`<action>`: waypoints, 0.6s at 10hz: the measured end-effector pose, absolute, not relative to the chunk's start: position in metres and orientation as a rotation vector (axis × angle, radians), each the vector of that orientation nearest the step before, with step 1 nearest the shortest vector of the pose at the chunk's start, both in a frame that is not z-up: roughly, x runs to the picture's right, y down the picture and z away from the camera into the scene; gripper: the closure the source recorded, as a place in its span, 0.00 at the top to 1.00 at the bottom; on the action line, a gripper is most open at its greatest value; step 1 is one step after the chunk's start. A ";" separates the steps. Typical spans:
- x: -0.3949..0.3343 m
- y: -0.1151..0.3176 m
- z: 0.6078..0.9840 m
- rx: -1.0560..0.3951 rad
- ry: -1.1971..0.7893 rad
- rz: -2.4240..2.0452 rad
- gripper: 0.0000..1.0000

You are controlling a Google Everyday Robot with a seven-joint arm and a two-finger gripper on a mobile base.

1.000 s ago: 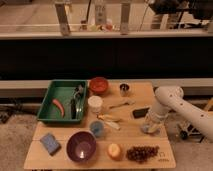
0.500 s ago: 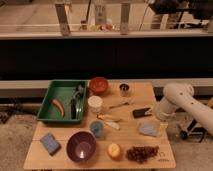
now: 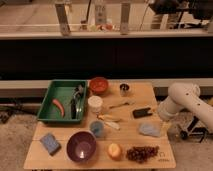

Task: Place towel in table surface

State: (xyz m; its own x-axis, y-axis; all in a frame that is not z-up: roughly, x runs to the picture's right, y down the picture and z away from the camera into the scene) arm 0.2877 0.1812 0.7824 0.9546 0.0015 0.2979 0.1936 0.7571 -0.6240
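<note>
The towel [image 3: 149,130], a small pale blue-grey rumpled cloth, lies flat on the light wooden table surface [image 3: 127,137], near its right edge. My gripper [image 3: 163,116] is at the lower end of the white arm [image 3: 181,98], just up and to the right of the towel, by the table's right edge. It is apart from the towel and nothing shows in it.
A green tray [image 3: 59,112] with utensils stands at the back left. Also on the table are a red bowl [image 3: 99,85], metal cup [image 3: 124,89], white cup [image 3: 95,103], blue cup [image 3: 97,129], purple bowl [image 3: 81,145], orange [image 3: 114,150], grapes [image 3: 142,152], blue sponge [image 3: 50,143] and black object [image 3: 142,112].
The arm was over the table's right part with the towel under it. The towel now lies on the tabletop and the arm has pulled back to the right, away from it.
</note>
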 end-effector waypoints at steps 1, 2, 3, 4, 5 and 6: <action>0.289 0.181 0.782 -0.706 -0.289 -0.105 0.80; 0.288 0.181 0.782 -0.707 -0.290 -0.106 0.80; 0.286 0.181 0.783 -0.707 -0.291 -0.109 0.80; 0.286 0.181 0.783 -0.707 -0.291 -0.109 0.80; 0.287 0.181 0.783 -0.707 -0.291 -0.109 0.80; 0.286 0.181 0.783 -0.707 -0.291 -0.109 0.80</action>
State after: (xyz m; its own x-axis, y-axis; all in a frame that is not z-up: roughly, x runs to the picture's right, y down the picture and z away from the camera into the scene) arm 0.2862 0.1806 0.7829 0.9540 -0.0006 0.2998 0.1964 0.7568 -0.6234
